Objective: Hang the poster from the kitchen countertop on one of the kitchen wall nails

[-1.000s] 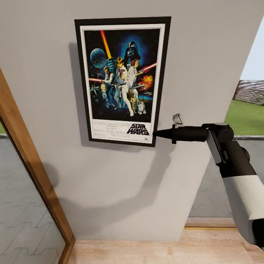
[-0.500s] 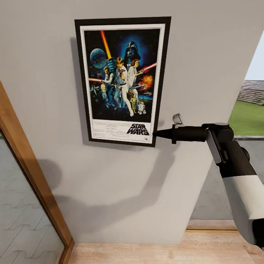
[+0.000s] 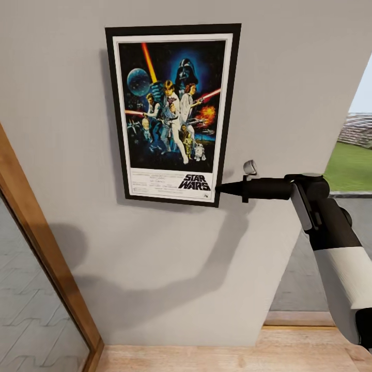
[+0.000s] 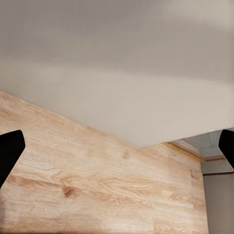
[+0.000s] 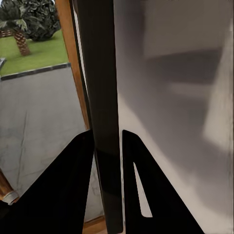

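From the head view, the poster [image 3: 173,113] is up against the pale grey wall [image 3: 289,77], standing straight. Its top edge is near the top of the picture. The right gripper [image 3: 219,189] touches the poster at its bottom right corner, just beside the "STAR WARS" words. The black and white right arm [image 3: 330,243] reaches in from the side away from the poster. A brown wooden frame [image 3: 46,248] slants down the wall on the poster's other side. A wooden floor [image 3: 206,356] lies below the wall.

From the left wrist view, the left gripper [image 4: 117,146] is wide open and holds nothing. Its two black fingertips [image 4: 9,151] sit far apart, over the wooden floor [image 4: 97,185] and the foot of the wall [image 4: 126,73].

From the right wrist view, the right gripper [image 5: 107,146] is squeezed onto the poster's [image 5: 100,97] thin black edge. One black finger [image 5: 63,190] is on each side of it. The grey wall [image 5: 170,97] is right behind the poster.
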